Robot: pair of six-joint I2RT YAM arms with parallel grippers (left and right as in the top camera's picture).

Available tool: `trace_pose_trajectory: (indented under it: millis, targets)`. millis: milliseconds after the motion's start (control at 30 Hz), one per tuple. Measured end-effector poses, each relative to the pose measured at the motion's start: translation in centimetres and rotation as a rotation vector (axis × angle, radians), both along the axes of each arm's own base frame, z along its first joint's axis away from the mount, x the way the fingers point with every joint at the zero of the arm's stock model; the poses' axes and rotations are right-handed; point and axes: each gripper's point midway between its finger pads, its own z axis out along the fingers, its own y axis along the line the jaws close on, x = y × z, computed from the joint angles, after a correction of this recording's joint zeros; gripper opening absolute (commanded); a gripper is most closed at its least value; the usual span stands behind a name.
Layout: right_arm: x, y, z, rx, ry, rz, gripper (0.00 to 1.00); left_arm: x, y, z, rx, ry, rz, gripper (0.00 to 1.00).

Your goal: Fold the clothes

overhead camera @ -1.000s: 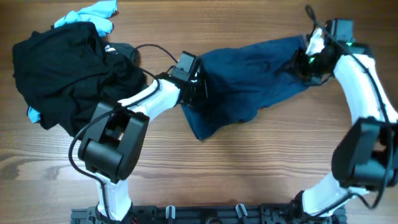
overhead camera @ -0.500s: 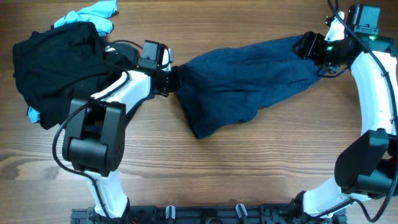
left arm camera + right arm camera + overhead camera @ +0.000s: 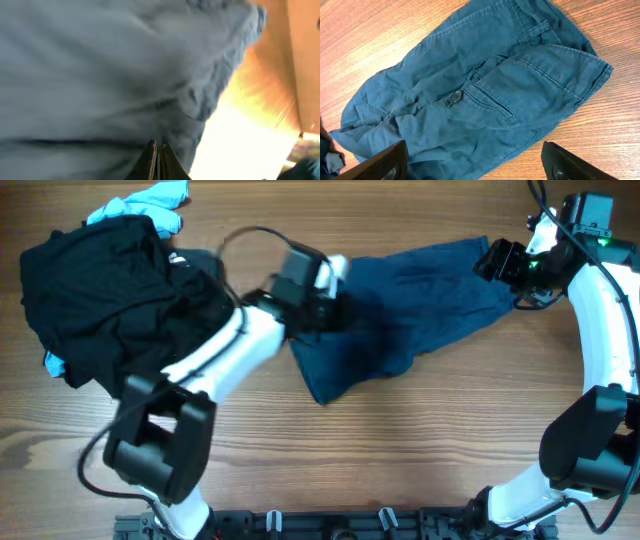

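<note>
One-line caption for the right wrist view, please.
Open right hand above rumpled navy shorts lying on wooden table, button showing.

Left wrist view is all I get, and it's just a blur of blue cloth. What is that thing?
Observer: Navy shorts, lying crumpled on a wooden table.
Operator: Is the other hand holding them?
Observer: No, the right hand is open, at one end of them.
Operator: Any other clothes around?
Observer: A black pile at the far left, with a light-blue piece poking out behind it.
</note>
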Motion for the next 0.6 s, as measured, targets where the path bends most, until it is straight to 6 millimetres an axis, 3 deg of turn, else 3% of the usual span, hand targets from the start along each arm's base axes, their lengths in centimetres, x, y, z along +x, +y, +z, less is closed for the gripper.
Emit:
trace_pose_trajectory:
  millis: [100,267,467,600]
  targets:
    - [0.0,0.0,0.0,0.000,0.002,0.000,0.86,-2.4,-2.6,-0.9,0.031,0.010,-0.063,0.04]
    - [0.0,0.0,0.0,0.000,0.002,0.000,0.86,-5.1,-3.6,-4.2,0.131,0.078,-0.093,0.04]
    - [0.0,0.0,0.0,0.000,0.002,0.000,0.86,-6.5,-4.0,-8.1,0.222,0.118,-0.103,0.04]
    - [0.0,0.0,0.0,0.000,0.002,0.000,0.86,-5.7,-2.9,-10.2,0.311,0.099,-0.059,0.04]
